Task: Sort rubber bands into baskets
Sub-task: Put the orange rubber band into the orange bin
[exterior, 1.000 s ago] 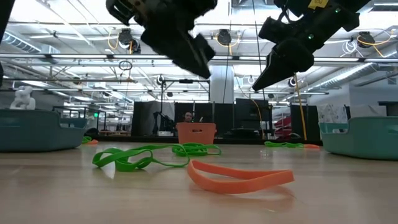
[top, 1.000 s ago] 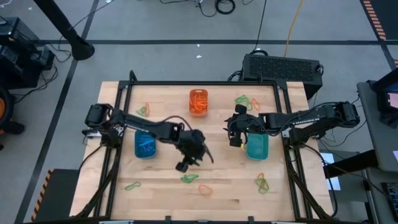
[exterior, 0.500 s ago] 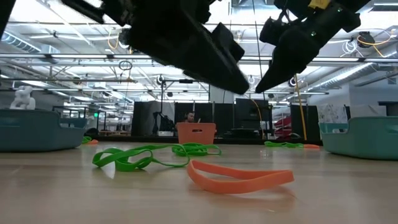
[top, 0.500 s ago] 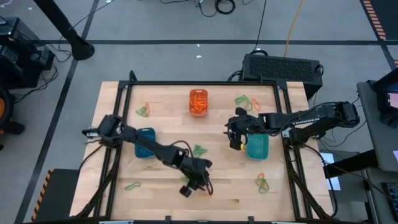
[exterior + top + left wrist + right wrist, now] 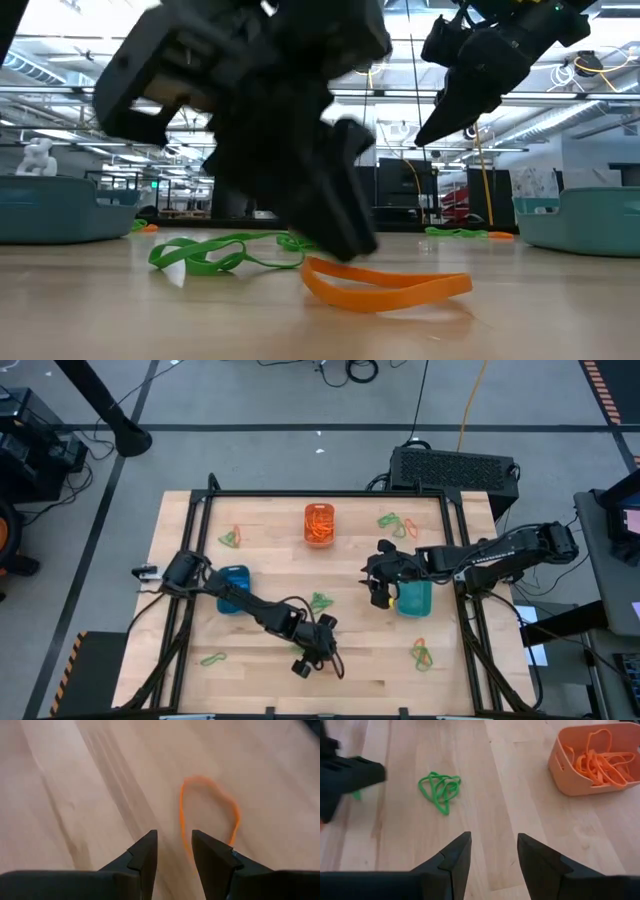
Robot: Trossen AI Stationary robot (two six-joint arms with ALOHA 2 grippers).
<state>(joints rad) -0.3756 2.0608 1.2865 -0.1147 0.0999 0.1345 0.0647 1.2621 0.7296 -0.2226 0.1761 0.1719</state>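
1. The counter (image 5: 200, 680) is a pale wooden top with a black frame; at its left edge sits the blue basket (image 5: 236, 577), partly covered by the left arm that crosses above it.
2. A green rubber band (image 5: 212, 658) lies alone near the front left corner, and a small mixed clump (image 5: 232, 538) of green and orange bands lies near the back left.
3. The left claw (image 5: 303, 664) is low over the front middle of the counter, fingers apart with nothing between them; in its wrist view the tips straddle bare wood just beside an orange rubber band (image 5: 207, 815), not touching it.
4. In the low view that same orange band (image 5: 385, 290) lies flat at the front, with a tangle of green bands (image 5: 215, 252) just behind it.
5. Another green tangle (image 5: 320, 601) rests near the counter's middle.
6. The orange basket (image 5: 319, 524) stands at the back centre, holding a heap of orange bands (image 5: 600, 757).
7. The right claw (image 5: 381, 597) hangs above the counter beside the teal basket (image 5: 414, 597), fingers apart and empty.
8. More green and orange bands lie at the back right (image 5: 393, 521) and front right (image 5: 422, 653).
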